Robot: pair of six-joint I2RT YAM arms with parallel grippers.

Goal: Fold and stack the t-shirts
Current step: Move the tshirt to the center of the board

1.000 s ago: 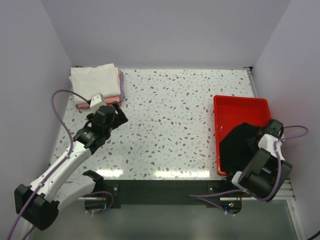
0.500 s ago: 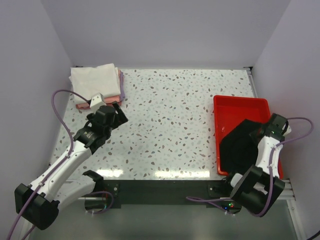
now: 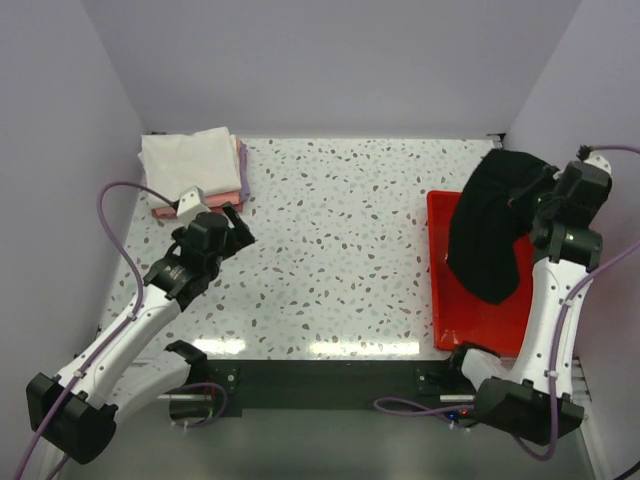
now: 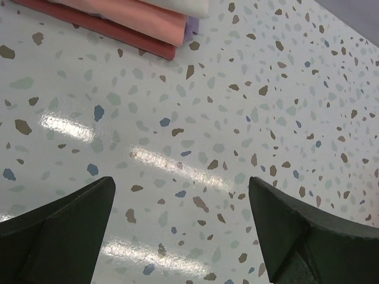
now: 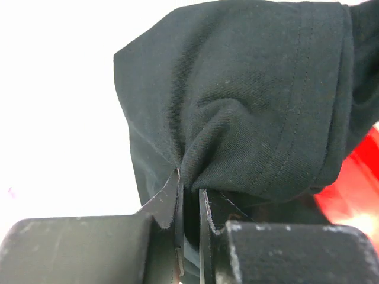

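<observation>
Black shirt (image 3: 490, 235) is gripped by the right tool (image 5: 189, 184) above the red tray (image 3: 470, 325), while the left tool (image 4: 180, 189) is held open well left of it.

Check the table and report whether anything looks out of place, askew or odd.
Only the black t-shirt stands out: it hangs crumpled, unfolded, from the shut right gripper above the red tray. The folded stack at the far left looks tidy, coloured edges peeking slightly past the white top.

One black t-shirt (image 3: 488, 235), four folded t-shirts (image 3: 190, 160) in one stack, white, pink, red and lavender, one red tray (image 3: 470, 325).
</observation>
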